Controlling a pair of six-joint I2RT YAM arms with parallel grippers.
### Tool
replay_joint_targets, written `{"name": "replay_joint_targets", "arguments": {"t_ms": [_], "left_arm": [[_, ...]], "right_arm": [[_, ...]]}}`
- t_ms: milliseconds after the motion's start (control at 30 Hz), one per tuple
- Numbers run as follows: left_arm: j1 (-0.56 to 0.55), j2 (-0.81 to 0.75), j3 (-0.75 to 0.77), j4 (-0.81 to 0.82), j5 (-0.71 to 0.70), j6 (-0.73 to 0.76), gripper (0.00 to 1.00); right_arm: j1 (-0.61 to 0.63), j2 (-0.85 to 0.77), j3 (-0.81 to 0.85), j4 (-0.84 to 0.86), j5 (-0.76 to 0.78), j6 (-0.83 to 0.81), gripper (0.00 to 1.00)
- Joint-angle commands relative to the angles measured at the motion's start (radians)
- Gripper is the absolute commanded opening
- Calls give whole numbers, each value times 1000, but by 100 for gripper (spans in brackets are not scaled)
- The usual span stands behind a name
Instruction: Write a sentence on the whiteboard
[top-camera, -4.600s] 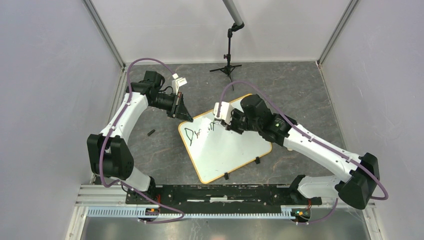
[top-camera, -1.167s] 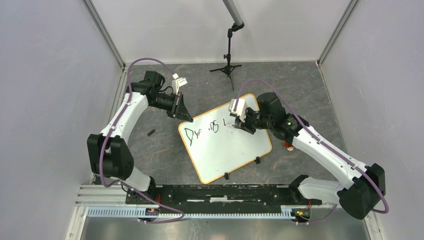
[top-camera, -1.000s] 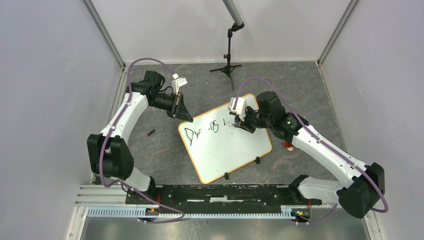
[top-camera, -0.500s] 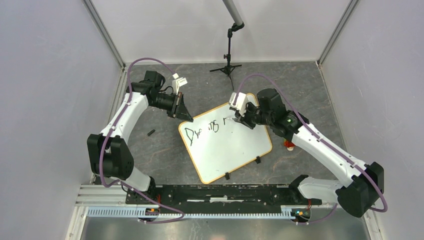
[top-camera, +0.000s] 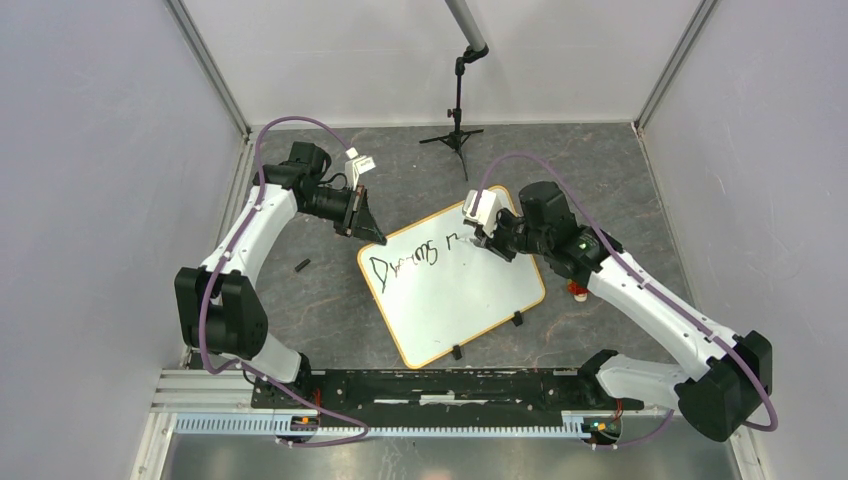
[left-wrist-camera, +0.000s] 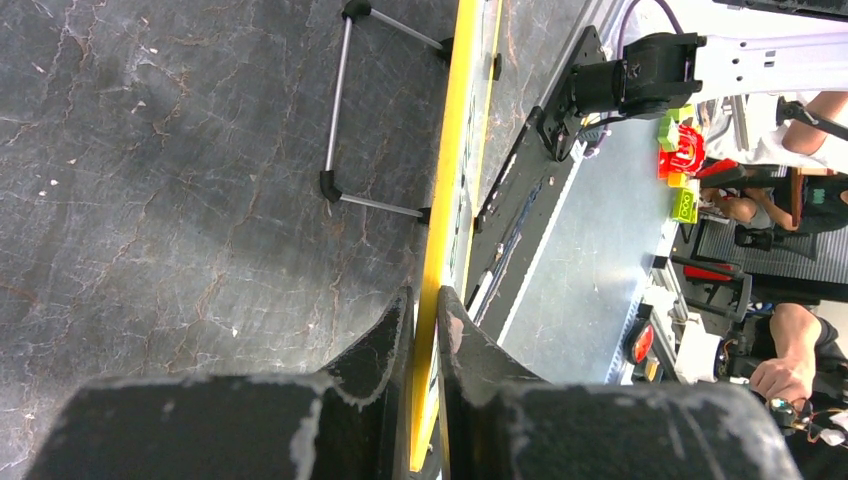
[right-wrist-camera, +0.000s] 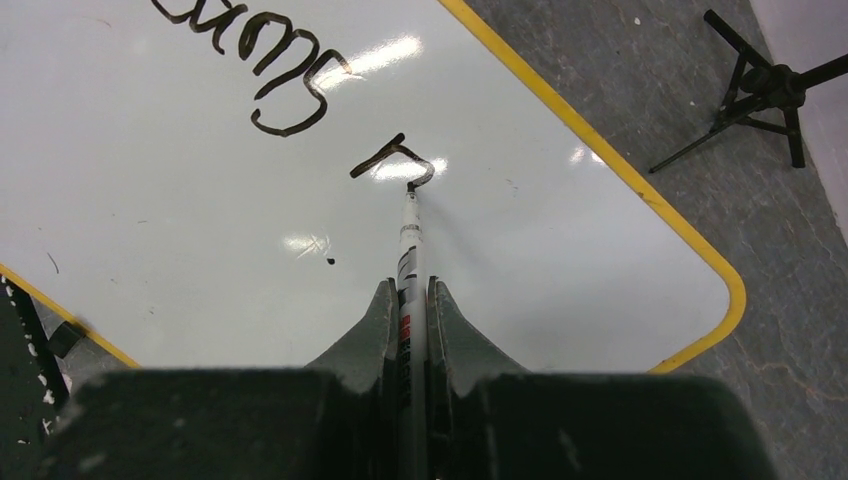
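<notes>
The whiteboard (top-camera: 450, 300) lies tilted on the dark table, white with a yellow rim. Black lettering, the sentence (top-camera: 405, 262), runs along its far left part, and a short fresh stroke (right-wrist-camera: 393, 160) follows the first word (right-wrist-camera: 285, 75). My left gripper (top-camera: 365, 232) is shut on the whiteboard's far left corner; in the left wrist view its fingers (left-wrist-camera: 425, 300) pinch the yellow edge (left-wrist-camera: 455, 150). My right gripper (top-camera: 487, 240) is shut on a white marker (right-wrist-camera: 410, 235), whose tip touches the whiteboard (right-wrist-camera: 560, 240) at the end of that stroke.
A black tripod stand (top-camera: 458, 100) rises at the back. A small black piece (top-camera: 301, 265) lies left of the board. A red-and-orange toy (top-camera: 577, 291) sits under my right forearm. Two black clips (top-camera: 517, 320) (top-camera: 455, 352) hold the board's near edge.
My right gripper has moved rightward along the board with the marker; the first word has grown and a new stroke has appeared after it. The left arm has not moved.
</notes>
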Motion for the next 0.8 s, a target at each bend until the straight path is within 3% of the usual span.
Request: {"name": "replay_joint_targets", "arguments": {"t_ms": [0, 767], "left_arm": [[-18, 7, 12, 6, -29, 32, 3], [-24, 14, 17, 6, -26, 35, 2]], "right_arm": [[-4, -10, -27, -57, -20, -28, 0], [-11, -13, 49, -32, 37, -26, 0]]}}
